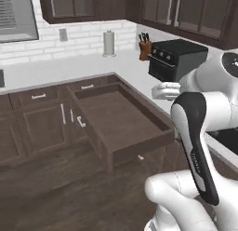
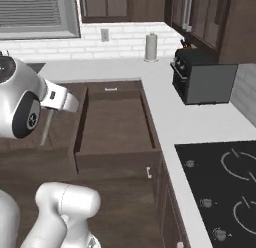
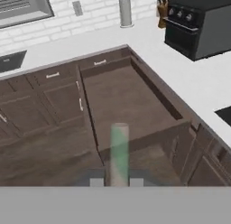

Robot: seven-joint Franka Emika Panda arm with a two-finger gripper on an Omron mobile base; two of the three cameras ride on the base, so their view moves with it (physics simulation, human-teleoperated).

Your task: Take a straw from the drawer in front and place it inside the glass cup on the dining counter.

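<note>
Above the wide, open dark-brown wood drawer, the jaws pinch the thin pale straw upright, ready to carry.

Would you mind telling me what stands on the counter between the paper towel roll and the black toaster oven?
A wooden knife block stands between the paper towel roll and the black toaster oven, close beside the oven, as the left base view shows.

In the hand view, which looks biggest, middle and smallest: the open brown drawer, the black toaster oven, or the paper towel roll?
Largest to smallest, as they look:
1. The wide dark-brown wood drawer, pulled open.
2. The boxy black toaster oven on the white counter, partly cut off by the edge.
3. The upright grey-white paper towel roll; it stands farther back, so it may look smaller.
</note>
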